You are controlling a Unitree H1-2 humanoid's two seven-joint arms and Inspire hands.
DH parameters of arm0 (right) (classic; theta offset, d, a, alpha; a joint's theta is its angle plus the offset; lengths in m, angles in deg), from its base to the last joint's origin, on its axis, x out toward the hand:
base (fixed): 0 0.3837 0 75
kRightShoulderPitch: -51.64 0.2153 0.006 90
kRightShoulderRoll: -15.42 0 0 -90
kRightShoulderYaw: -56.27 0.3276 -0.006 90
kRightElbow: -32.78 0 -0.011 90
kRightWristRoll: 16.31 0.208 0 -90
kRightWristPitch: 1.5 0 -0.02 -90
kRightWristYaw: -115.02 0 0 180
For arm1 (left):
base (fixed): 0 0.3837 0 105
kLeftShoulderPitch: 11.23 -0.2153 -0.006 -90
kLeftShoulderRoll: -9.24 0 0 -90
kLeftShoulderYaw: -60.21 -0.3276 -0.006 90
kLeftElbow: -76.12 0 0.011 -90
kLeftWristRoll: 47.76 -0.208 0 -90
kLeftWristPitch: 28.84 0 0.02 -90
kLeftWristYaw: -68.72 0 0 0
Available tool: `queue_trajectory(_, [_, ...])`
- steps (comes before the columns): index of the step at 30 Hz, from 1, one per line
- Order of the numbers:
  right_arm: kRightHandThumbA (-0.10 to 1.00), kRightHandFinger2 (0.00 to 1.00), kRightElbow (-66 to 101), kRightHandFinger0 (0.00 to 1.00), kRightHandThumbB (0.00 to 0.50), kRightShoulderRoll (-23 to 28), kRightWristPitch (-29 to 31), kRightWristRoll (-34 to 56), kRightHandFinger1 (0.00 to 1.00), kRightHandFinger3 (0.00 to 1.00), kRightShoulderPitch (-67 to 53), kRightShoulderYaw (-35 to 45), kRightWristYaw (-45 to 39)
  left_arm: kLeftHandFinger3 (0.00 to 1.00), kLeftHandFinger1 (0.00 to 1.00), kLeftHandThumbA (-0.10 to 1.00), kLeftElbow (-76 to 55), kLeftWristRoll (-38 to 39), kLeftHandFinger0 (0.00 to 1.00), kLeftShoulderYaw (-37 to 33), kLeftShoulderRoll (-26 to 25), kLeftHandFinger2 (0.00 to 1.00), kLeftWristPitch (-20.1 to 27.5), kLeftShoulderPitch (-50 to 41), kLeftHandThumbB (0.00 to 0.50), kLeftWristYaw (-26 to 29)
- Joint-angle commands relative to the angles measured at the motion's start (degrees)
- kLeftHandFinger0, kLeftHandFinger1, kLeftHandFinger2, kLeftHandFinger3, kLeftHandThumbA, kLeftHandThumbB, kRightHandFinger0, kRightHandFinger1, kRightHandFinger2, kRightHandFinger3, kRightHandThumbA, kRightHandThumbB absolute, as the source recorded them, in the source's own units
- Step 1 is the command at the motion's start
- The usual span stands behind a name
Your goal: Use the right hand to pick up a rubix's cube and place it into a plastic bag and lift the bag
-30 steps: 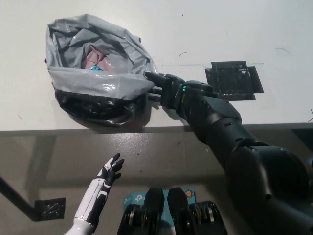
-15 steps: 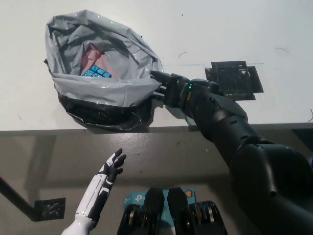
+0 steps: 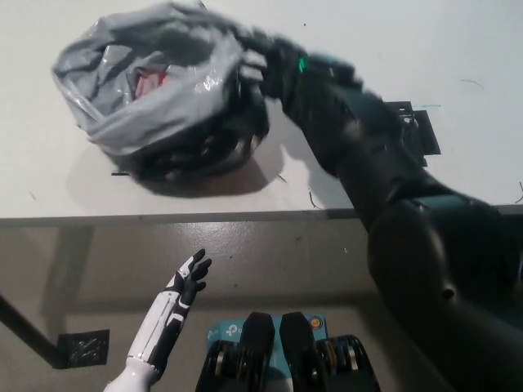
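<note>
The grey and black plastic bag [image 3: 159, 98] hangs above the white table [image 3: 392, 33], its shadow spread below it. My black right hand [image 3: 265, 61] is shut on the bag's right rim, blurred by motion. Inside the bag's mouth shows a pinkish red patch [image 3: 147, 80]; the rubix's cube itself is hidden by the bag's folds. My white left hand [image 3: 186, 282] rests low in front of the table's edge, open with fingers apart, holding nothing.
A black taped square [image 3: 413, 122] lies on the table to the right, partly covered by my right arm. The table's front edge [image 3: 204, 217] runs across the picture's middle. A second black square [image 3: 86, 347] lies on the floor at lower left.
My right hand has risen and moved toward the far side, carrying the bag's rim up; the bag has come off the table and bunched up. The blue cube is no longer visible. Left hand unmoved.
</note>
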State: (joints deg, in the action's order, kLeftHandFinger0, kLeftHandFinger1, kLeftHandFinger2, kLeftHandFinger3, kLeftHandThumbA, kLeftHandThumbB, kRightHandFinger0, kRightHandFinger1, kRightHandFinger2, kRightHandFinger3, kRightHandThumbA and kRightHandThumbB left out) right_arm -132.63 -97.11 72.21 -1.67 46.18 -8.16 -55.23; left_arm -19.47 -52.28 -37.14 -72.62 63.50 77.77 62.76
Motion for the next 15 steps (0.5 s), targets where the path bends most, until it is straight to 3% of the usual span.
queue_trajectory(1, [-0.1,0.8,4.75,0.0,0.135,-1.04,0.37,3.76,0.21,1.0,7.48,0.88,0.55,1.0,1.0,1.0,-0.14,-1.47,1.0,-0.27,-0.3,1.0,3.07,0.74,0.03,0.06])
queue_trajectory(2, [-0.1,0.78,5.4,0.0,0.143,-1.08,0.17,4.24,0.21,1.0,7.9,1.03,0.14,1.0,1.0,1.0,-0.11,-1.54,1.0,-0.26,-0.2,1.0,3.04,0.71,0.037,0.15])
queue_trajectory(3, [-0.1,0.76,5.95,0.0,0.143,-1.11,0.04,4.52,0.21,0.88,8.18,1.09,-0.04,1.0,1.0,1.0,-0.14,-1.33,1.0,-0.21,-0.11,1.0,2.97,0.68,0.023,0.11])
queue_trajectory(4, [-0.1,0.77,6.6,0.0,0.144,-1.14,-0.14,4.78,0.23,1.0,8.66,1.15,0.02,1.0,1.0,1.0,-0.16,-1.03,1.0,-0.1,-0.01,1.0,2.95,0.73,0.008,0.06])
queue_trajectory(6, [-0.1,0.77,8.05,0.0,0.145,-1.14,-0.65,5.35,0.23,0.95,9.45,1.26,0.1,1.0,1.0,1.0,-0.14,-0.62,1.0,0.09,0.2,1.0,2.91,0.88,0.019,0.02])
queue_trajectory(7, [-0.1,0.77,8.67,0.0,0.138,-1.09,-0.98,5.61,0.22,1.0,9.65,1.32,0.05,1.0,1.0,1.0,-0.06,-0.65,1.0,0.1,0.26,1.0,2.97,0.9,0.031,0.05])
queue_trajectory(15, [-0.1,0.78,12.72,0.0,0.121,-0.78,-4.1,7.43,0.19,1.0,10.35,1.66,1.89,1.0,1.0,1.0,0.42,-0.28,1.0,0.16,0.61,1.0,3.27,0.0,0.05,-0.02])
